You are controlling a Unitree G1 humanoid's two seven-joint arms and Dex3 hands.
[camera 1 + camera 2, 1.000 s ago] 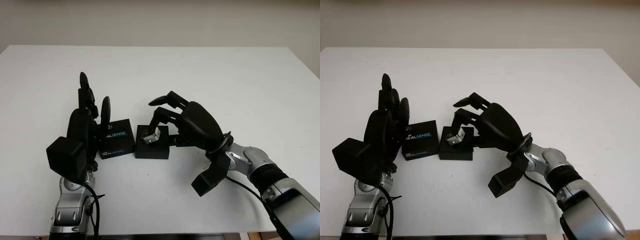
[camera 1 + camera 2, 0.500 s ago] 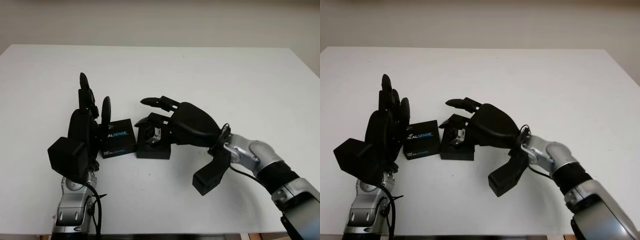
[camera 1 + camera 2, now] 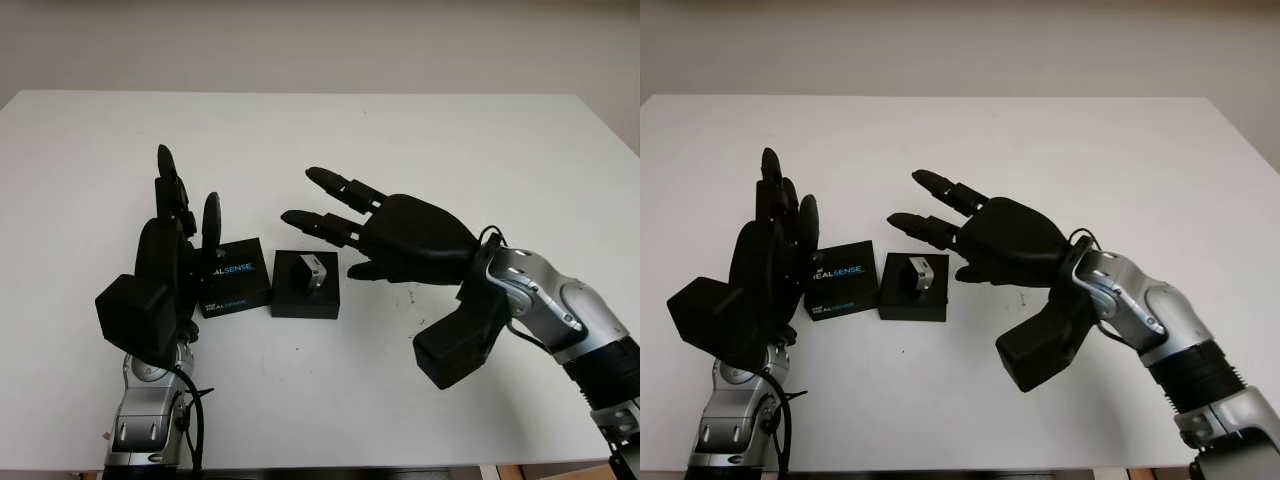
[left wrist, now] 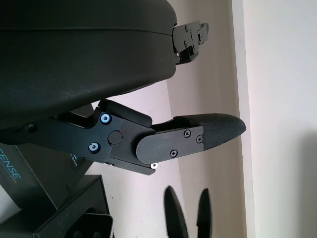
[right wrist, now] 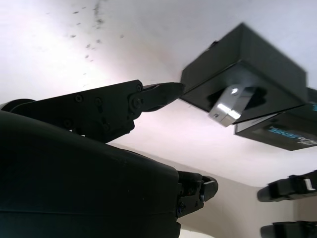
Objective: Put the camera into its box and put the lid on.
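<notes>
I see a small black box (image 3: 305, 285) sitting on the white table (image 3: 420, 140). The box has no top on it. The little silver camera (image 3: 311, 274) is inside the box, and it looks tipped, with one shiny end poking up above the rim. In my right wrist view the camera (image 5: 229, 105) sits crooked in the box's hollow.

Just beside the box, on its left, lies the lid (image 3: 233, 275). It is flat and black with white and blue letters on top. I think it touches the box or nearly does, but I cannot tell for sure.

My right hand (image 3: 400, 232) hangs in the air to the right of the box, a bit above the table. It is open and holds nothing. Its fingers (image 3: 335, 182) reach out straight over the box and do not touch it.

My left hand (image 3: 175, 245) is held just to the left of the lid, with its fingers (image 3: 168, 180) pointing forward. It is open too, and it holds nothing. It stands close against the lid's left side.

Both hands are black, hard and smooth, with silver arms behind them. The table is plain, flat and white. The box has square corners and dark sides.
</notes>
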